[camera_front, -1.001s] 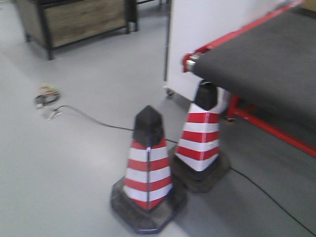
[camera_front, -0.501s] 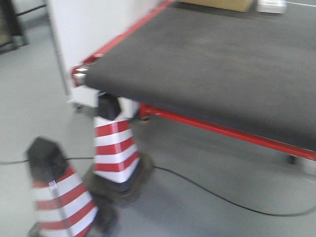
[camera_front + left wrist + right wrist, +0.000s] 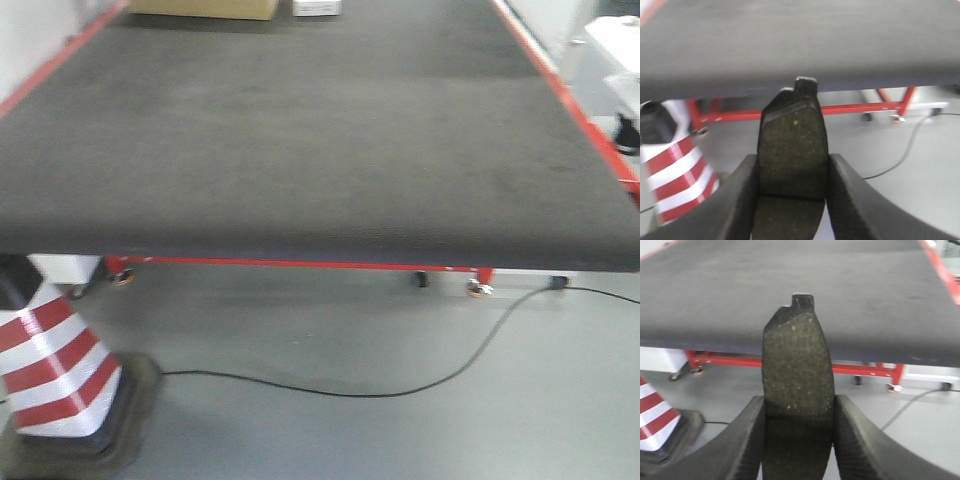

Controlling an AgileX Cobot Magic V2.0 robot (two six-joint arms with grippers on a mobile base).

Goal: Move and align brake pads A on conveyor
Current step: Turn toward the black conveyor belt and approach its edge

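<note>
Left gripper (image 3: 792, 161) is closed and empty; right gripper (image 3: 799, 405) is closed and empty. Both grippers point forward, short of the conveyor (image 3: 300, 130) edge. Below the conveyor: striped cone (image 3: 50, 370), black cable (image 3: 400, 388).

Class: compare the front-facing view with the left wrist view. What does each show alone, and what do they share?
Front-facing only: a cardboard box at the far end of the conveyor. Left wrist only: the closed, empty left gripper. Both: the conveyor's near edge, a red-and-white cone and a black floor cable.
</note>
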